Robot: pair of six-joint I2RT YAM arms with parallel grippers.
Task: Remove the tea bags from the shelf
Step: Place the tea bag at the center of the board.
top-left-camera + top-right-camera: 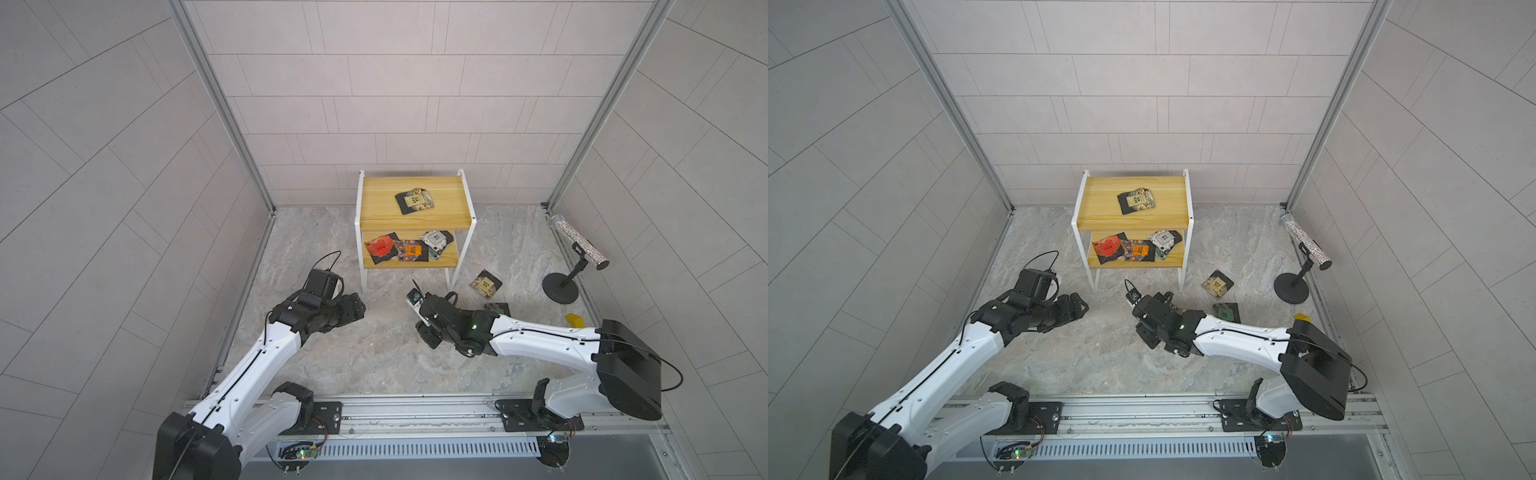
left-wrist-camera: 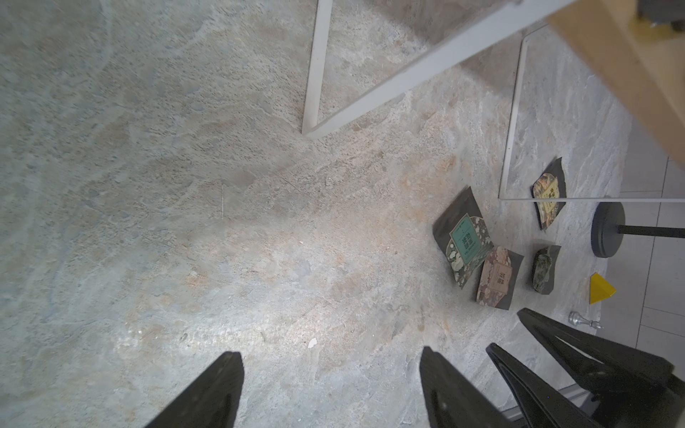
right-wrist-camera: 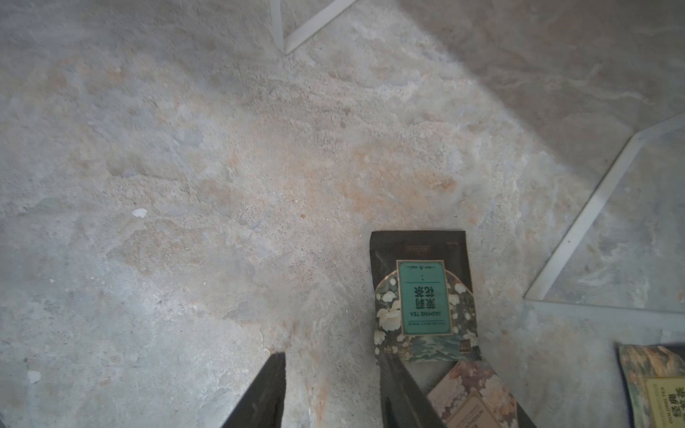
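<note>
Both top views show us tea bags [image 1: 415,200] on both tiers of the shelf [image 1: 374,208]. Left wrist view: our left gripper [image 2: 326,389] gapes, empty, over the tabletop [image 2: 185,222]. Right wrist view: our right gripper [image 3: 333,389] stands parted, empty; a teal bag [image 3: 422,296] lies flat just beside it.

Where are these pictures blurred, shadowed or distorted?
In both top views the side wall tile lines curve; in the left wrist view the shelf board is out of focus; in the right wrist view the teal tea bag is sharp, a shadow darkens the floor.
</note>
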